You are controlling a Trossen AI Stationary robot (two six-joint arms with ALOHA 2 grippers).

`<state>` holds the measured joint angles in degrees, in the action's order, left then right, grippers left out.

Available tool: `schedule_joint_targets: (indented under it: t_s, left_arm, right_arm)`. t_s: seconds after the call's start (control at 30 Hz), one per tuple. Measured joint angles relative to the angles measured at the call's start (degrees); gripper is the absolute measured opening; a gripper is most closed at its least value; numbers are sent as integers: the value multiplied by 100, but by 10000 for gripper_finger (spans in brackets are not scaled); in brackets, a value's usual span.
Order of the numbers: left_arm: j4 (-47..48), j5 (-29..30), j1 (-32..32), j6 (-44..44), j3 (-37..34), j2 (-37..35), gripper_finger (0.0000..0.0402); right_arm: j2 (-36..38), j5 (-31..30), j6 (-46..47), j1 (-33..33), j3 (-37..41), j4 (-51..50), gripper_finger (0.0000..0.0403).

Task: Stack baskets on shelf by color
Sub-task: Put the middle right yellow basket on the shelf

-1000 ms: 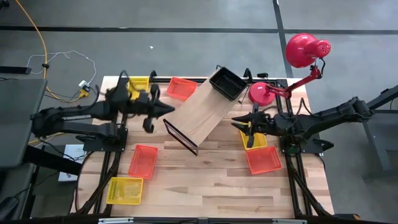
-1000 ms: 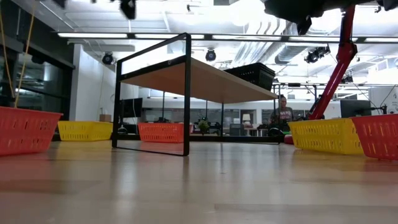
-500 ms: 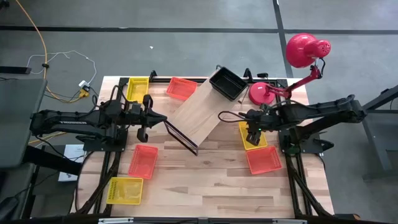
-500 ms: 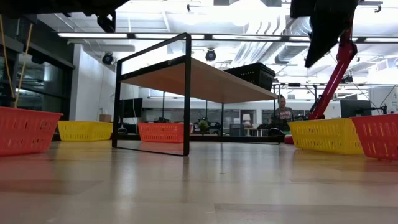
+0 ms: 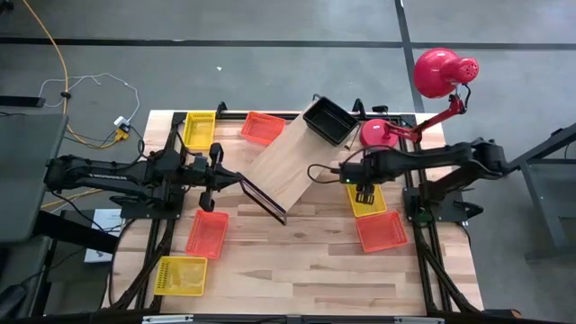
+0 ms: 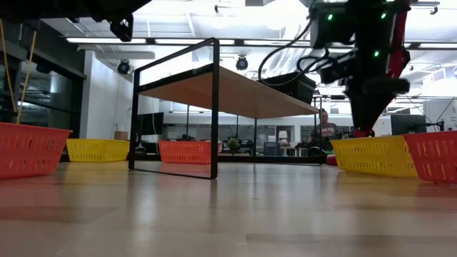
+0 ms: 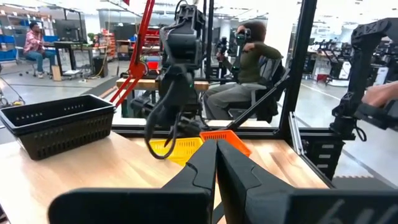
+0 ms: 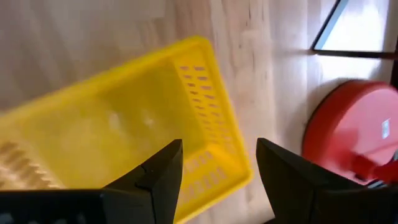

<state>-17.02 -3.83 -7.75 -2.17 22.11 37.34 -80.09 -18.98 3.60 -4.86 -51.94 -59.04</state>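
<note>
No text, label, brand, number or sign can be read in any view. The red lamp base beside the right gripper bears a small pale sticker, but its print is too small to make out.
</note>
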Motion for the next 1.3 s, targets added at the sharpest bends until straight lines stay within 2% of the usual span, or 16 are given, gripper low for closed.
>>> schedule_joint_targets:
  t_s: [0.33,0.6,0.73,0.9,1.07,1.3]
  left_arm:
    - [52,0,0,-9,0,2,0]
    - [98,-1,0,-15,0,4,0]
    - [96,-1,0,-15,0,4,0]
    - [94,-1,0,-15,0,4,0]
    - [33,-1,0,10,0,4,0]
    - [0,0,-2,133,2,4,0]
  right_arm:
    - [-566,-9,-1463,-452,37,583,193]
    - [-1019,0,-1850,-690,37,677,185]
    - [-1102,-7,-1853,-731,37,672,138]
    - [-1093,7,-1444,-729,24,432,20]
    - [-817,-316,-1188,-578,24,21,12]
    - [81,-637,-1111,-157,-123,-523,2]
